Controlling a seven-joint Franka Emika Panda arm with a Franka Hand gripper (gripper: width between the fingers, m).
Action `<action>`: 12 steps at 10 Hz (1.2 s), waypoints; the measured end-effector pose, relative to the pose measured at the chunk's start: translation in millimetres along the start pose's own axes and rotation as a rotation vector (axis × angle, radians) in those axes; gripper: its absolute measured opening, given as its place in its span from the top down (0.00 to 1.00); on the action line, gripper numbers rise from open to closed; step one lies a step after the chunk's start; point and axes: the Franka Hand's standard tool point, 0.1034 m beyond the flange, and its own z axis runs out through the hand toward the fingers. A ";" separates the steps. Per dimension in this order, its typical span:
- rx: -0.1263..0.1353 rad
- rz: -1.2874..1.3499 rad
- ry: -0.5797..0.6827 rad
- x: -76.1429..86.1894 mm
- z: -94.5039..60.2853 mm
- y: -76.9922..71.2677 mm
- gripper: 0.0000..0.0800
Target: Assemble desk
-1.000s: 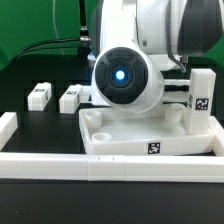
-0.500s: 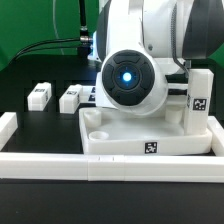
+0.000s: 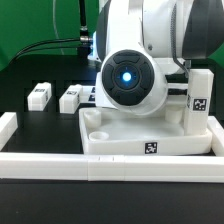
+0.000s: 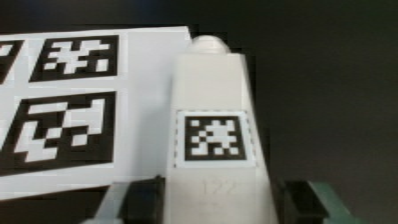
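The white desk tabletop (image 3: 110, 148) lies at the front in the exterior view, with one tagged white leg (image 3: 199, 100) standing upright at its right corner. Two loose legs (image 3: 40, 95) (image 3: 70, 98) lie on the black table to its left. In the wrist view my gripper (image 4: 221, 202) holds another white leg (image 4: 217, 110) lengthwise between its fingers (image 4: 150, 200), tag facing the camera. Both pads sit against the leg's sides. In the exterior view the arm's body (image 3: 130, 75) hides the gripper.
The marker board (image 4: 71, 100) lies right beside the held leg. White border rails run along the front (image 3: 60, 168) and the exterior view's left (image 3: 8, 125). A green backdrop stands behind the table.
The arm shifted slightly toward the exterior view's right between one second and half a second ago. It has held still since.
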 end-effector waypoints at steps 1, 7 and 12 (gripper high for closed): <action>0.000 0.000 0.000 0.0 -0.3 0.1 0.64; 0.019 -0.061 -0.031 -56.8 -74.2 -4.6 0.64; 0.032 -0.108 0.156 -41.3 -104.1 -5.6 0.64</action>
